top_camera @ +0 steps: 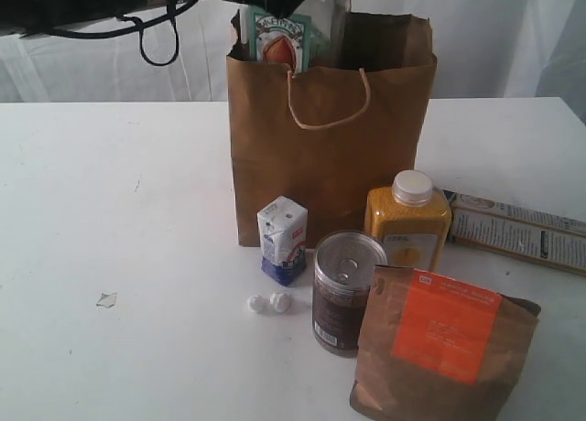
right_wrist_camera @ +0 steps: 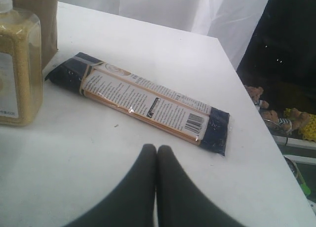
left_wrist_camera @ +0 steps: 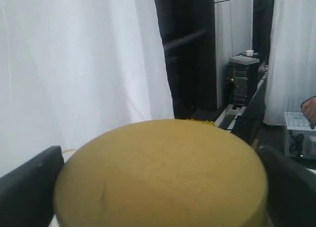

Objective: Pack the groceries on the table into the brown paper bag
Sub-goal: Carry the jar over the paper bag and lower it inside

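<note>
The brown paper bag [top_camera: 330, 156] stands upright at the back of the table [top_camera: 110, 220]. My left gripper [left_wrist_camera: 160, 190] is open around the yellow-lidded clear jar [top_camera: 331, 27], at the bag's mouth; its yellow lid [left_wrist_camera: 160, 172] fills the span between the fingers. In front of the bag stand a white-blue carton [top_camera: 282, 240], a dark can [top_camera: 346, 288], a yellow bottle [top_camera: 409, 221] and a brown pouch [top_camera: 444, 352]. Two white lumps [top_camera: 270, 303] lie by the carton. My right gripper [right_wrist_camera: 157, 149] is shut and empty, low over the table near the flat printed box [right_wrist_camera: 143, 101].
A green printed label shows on the jar at the bag's mouth. A small chipped mark [top_camera: 106, 299] shows on the left of the tabletop. The table's right edge [right_wrist_camera: 256, 133] runs just past the flat box. White curtains hang behind.
</note>
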